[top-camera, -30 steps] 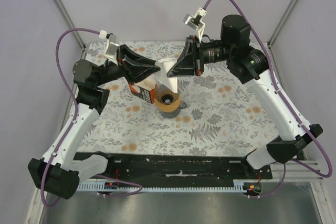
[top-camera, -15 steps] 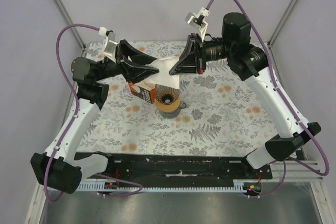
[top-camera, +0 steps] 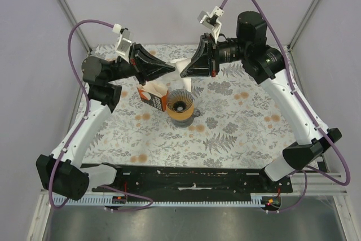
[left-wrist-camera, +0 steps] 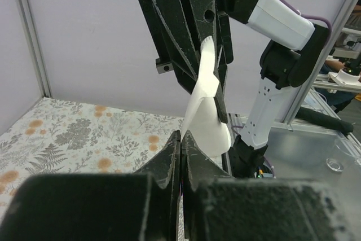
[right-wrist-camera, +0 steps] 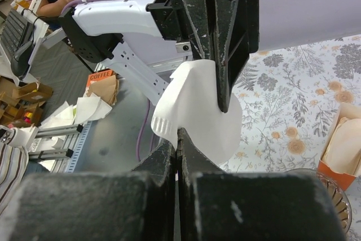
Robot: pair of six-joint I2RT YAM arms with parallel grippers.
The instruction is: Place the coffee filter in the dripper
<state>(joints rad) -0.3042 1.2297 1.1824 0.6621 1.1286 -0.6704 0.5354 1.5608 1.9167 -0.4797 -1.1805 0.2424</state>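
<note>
Two tools meet tip to tip in the air above the far middle of the worktop (top-camera: 242, 122), with the coffee filter (right-wrist-camera: 192, 111) held between them. The left tool (top-camera: 171, 69) reaches in from the left, its jaws pressed together on one edge of the white paper. The right tool (top-camera: 182, 74) comes in from the right, its jaws likewise pinched tight on the paper. In the wrist views the filter is a curled, partly opened white sheet, clear of everything below. The dripper (top-camera: 180, 107) stands upright on the worktop just beneath the held paper, its ribbed cone open upward. An orange carton (top-camera: 152, 97) holding cream papers stands just beside the dripper, on its left.
</note>
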